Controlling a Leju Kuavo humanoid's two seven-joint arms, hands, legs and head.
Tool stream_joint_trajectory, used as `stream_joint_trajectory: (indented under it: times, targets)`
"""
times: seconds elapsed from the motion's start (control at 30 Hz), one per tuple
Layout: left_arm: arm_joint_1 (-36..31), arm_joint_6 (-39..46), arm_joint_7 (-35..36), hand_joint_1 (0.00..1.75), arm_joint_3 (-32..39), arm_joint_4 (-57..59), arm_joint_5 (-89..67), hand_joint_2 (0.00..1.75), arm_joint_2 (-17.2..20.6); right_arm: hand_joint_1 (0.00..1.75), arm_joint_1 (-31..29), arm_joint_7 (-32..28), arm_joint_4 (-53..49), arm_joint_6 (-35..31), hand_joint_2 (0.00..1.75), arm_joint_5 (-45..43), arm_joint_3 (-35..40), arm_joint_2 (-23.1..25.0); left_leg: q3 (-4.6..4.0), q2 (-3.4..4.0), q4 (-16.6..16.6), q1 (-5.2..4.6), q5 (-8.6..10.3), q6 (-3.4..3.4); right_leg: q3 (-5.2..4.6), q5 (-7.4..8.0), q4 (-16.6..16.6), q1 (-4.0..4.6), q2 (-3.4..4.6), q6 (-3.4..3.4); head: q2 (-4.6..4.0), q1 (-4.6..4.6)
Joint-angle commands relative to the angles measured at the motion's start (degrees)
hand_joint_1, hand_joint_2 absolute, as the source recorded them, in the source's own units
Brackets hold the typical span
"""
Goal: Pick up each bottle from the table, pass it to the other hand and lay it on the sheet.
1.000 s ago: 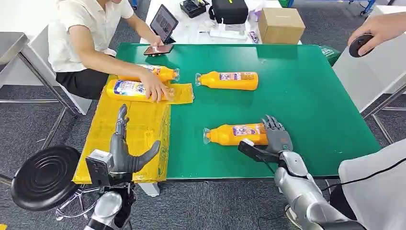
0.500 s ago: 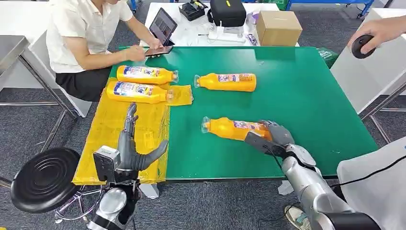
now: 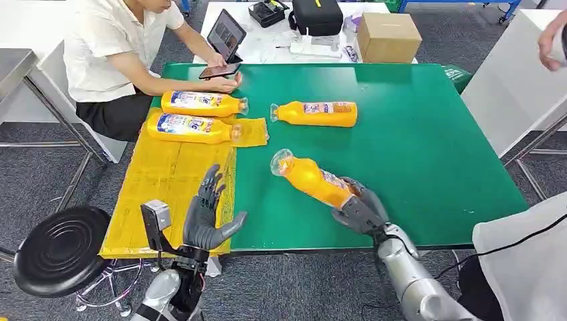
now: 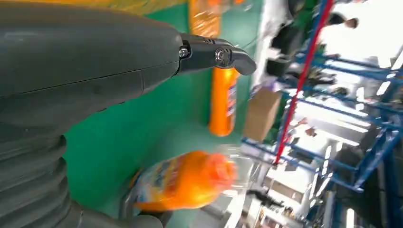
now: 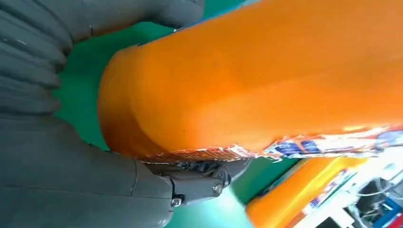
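My right hand [image 3: 362, 206] grips the base of an orange bottle [image 3: 309, 178], lifted off the green table [image 3: 428, 140] with its clear cap tilted up and to the left. The right wrist view shows the bottle [image 5: 266, 76] pressed against the hand's fingers [image 5: 190, 183]. My left hand [image 3: 207, 215] is open, fingers spread, over the near right part of the yellow sheet [image 3: 167, 180]; its wrist view shows the held bottle [image 4: 185, 183] blurred. Two orange bottles [image 3: 204, 103] [image 3: 190, 127] lie at the sheet's far end. Another bottle [image 3: 314, 114] lies on the table beyond.
A person in a white shirt [image 3: 114, 47] sits at the table's far left, a hand on a phone [image 3: 219, 70]. A black stool [image 3: 60, 249] stands at my left. A cardboard box [image 3: 390, 37] and a black bag [image 3: 319, 16] sit on the white table behind.
My right hand has lifted the bottle off the table and swung its cap up and left. My left hand has moved right toward it. The person's hand left the bottles on the sheet.
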Motion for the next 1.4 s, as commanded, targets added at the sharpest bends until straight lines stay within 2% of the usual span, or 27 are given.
stream_joint_trajectory:
  times: [0.03,0.17,0.3,0.4,0.43,0.63,0.93,1.1,1.13,1.17,1.2,1.4]
  targets:
    - [-1.6,-0.5,0.4,0.00,-1.6,6.7,0.6,1.75,0.7,1.75,1.9,0.1,-2.9,0.8,1.75,-0.8,0.3,2.3,0.05,-0.01,-0.1,-0.05,-0.02,0.00,0.05,-0.05,0.0,-0.04,-0.08,-0.03,0.00,0.00]
    - [-2.4,-1.7,0.3,0.00,-2.3,7.1,1.0,1.75,1.3,1.75,2.0,-1.4,-6.0,1.7,1.75,-4.1,3.6,3.9,-0.05,0.02,-0.1,-0.05,-0.03,0.00,-0.01,-0.06,0.0,-0.04,-0.07,-0.03,0.00,0.00]
    - [-4.4,-2.0,-0.5,0.00,-2.3,7.9,1.3,1.75,0.3,1.75,3.0,2.0,-11.6,3.6,1.75,-5.3,9.6,7.0,-0.33,0.09,0.0,-0.03,-0.02,0.00,-0.25,-0.03,0.0,-0.02,0.05,-0.04,0.00,0.02]
    - [-4.7,-2.2,-1.8,0.00,-3.6,6.3,0.5,1.75,-0.1,1.75,2.3,4.6,-9.8,2.4,1.75,-8.6,13.5,9.2,-0.29,0.21,-0.1,-0.06,-0.07,-0.02,-0.26,-0.07,0.1,-0.04,0.12,-0.08,0.00,0.00]
    - [-4.8,0.0,-1.6,0.00,-4.0,6.1,-0.9,1.75,-0.5,1.75,2.2,4.9,-8.7,1.6,1.75,-9.6,14.3,10.4,-0.36,0.16,0.0,-0.03,-0.05,-0.01,-0.34,-0.07,0.1,-0.02,0.08,-0.06,0.00,0.00]
    - [-5.5,1.1,2.2,0.00,-5.7,7.6,4.4,1.75,-2.3,1.75,2.1,4.4,-4.8,-1.9,1.75,-12.6,20.0,14.8,-0.44,0.10,0.0,0.02,-0.01,0.01,-0.38,-0.07,0.0,0.01,0.01,-0.03,0.00,0.00]
    - [-7.1,1.1,4.0,0.00,-7.8,8.4,10.5,1.75,-1.8,1.75,0.2,5.3,-3.1,-2.3,1.75,-15.4,24.2,15.3,-0.66,-0.07,0.0,0.01,0.05,0.01,-0.55,-0.06,0.0,-0.01,-0.10,-0.02,0.00,0.02]
    - [-8.1,0.9,3.9,0.00,-7.1,7.0,14.2,1.75,-1.9,1.75,-0.1,5.4,-1.0,-1.4,1.75,-15.8,26.8,16.5,-0.33,-0.01,-0.1,-0.07,-0.06,0.00,-0.27,-0.17,0.0,-0.06,-0.10,-0.08,0.00,0.00]
    - [-8.2,0.8,3.8,0.00,-7.1,6.6,14.9,1.75,-1.9,1.75,-0.1,5.3,-0.6,-1.4,1.75,-16.0,27.4,16.6,-0.54,-0.08,0.0,-0.03,-0.01,-0.01,-0.44,-0.12,0.1,-0.03,-0.11,-0.06,0.00,0.02]
    - [-8.3,0.7,3.5,0.09,-6.9,6.1,15.3,1.75,-2.1,1.75,0.0,5.2,-0.1,-1.3,1.75,-15.9,28.1,16.7,-0.69,-0.11,0.0,0.01,0.03,0.00,-0.56,-0.07,0.0,0.00,-0.10,-0.04,0.00,0.00]
    - [-8.2,0.7,3.0,0.28,-6.8,5.9,15.3,1.75,-2.2,1.75,0.0,5.2,0.0,-1.3,1.75,-15.9,28.3,16.7,-0.52,-0.08,-0.1,-0.02,-0.02,-0.01,-0.42,-0.13,0.1,-0.02,-0.12,-0.07,0.00,0.00]
    - [-8.2,0.7,2.9,0.28,-6.9,5.8,15.3,1.75,-2.3,1.75,-0.1,5.1,0.0,-1.3,1.75,-16.0,28.3,16.6,-0.50,-0.16,-0.1,-0.02,-0.01,0.00,-0.38,-0.16,0.0,-0.02,-0.21,-0.04,0.00,0.00]
